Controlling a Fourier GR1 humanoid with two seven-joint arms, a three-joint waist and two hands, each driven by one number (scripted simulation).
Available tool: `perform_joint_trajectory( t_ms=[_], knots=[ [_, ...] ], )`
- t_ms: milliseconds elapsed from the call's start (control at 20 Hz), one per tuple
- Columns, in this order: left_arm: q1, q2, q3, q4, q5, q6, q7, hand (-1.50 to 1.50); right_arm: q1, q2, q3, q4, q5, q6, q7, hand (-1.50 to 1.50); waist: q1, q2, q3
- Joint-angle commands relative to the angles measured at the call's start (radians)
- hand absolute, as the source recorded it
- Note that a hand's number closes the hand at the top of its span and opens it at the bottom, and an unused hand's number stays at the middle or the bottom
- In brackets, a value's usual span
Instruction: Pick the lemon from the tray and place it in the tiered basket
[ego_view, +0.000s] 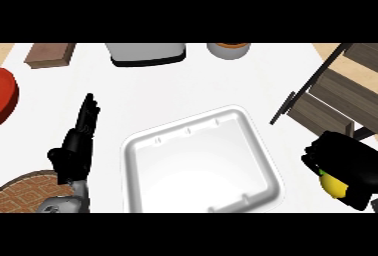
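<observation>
The yellow lemon (334, 186) peeks out under my right hand (345, 164), whose black fingers are curled round it at the right edge, just off the tray's right side. The white tray (145, 150) lies in the middle of the counter with nothing showing in it. The tiered basket (336, 92), dark-framed with wooden shelves, stands at the upper right, beyond my right hand. My left hand (77, 145) rests at the left, fingers straight and pointing up, holding nothing.
A red plate (6, 95) sits at the left edge, a patterned mat (26, 192) at the lower left. Along the back stand a wooden block (50, 54), a grey appliance (146, 54) and a cup (229, 50).
</observation>
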Motion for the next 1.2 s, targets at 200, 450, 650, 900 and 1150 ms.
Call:
perform_joint_trajectory(
  t_ms=[200, 450, 650, 900, 1150],
  knots=[
    [0.019, 0.007, 0.004, -0.031, 0.022, -0.021, 0.005, 0.00, 0.258, -0.208, -0.488, -0.285, -0.296, 0.038, -0.133, 1.50, 0.007, 0.005, 0.001],
    [0.013, -0.007, -0.024, -0.027, -0.010, -0.006, -0.005, 0.00, 0.270, -0.224, -0.787, -0.386, -0.550, 0.202, -0.111, 1.50, 0.029, 0.008, 0.000],
    [-0.024, -0.012, -0.010, 0.014, 0.003, -0.007, -0.006, 0.00, 0.175, -0.308, -1.007, -0.321, -0.782, 0.316, -0.069, 1.50, 0.039, 0.012, -0.002],
    [-0.003, -0.005, -0.030, -0.010, -0.010, -0.018, 0.007, 0.00, 0.138, -0.469, -1.182, -0.214, -1.033, 0.483, 0.031, 1.50, 0.050, 0.009, -0.003],
    [-0.063, -0.014, -0.028, 0.006, -0.003, -0.019, 0.027, 0.00, 0.082, -0.688, -1.265, -0.003, -1.225, 0.571, 0.153, 1.50, 0.078, 0.020, -0.002]
  ],
)
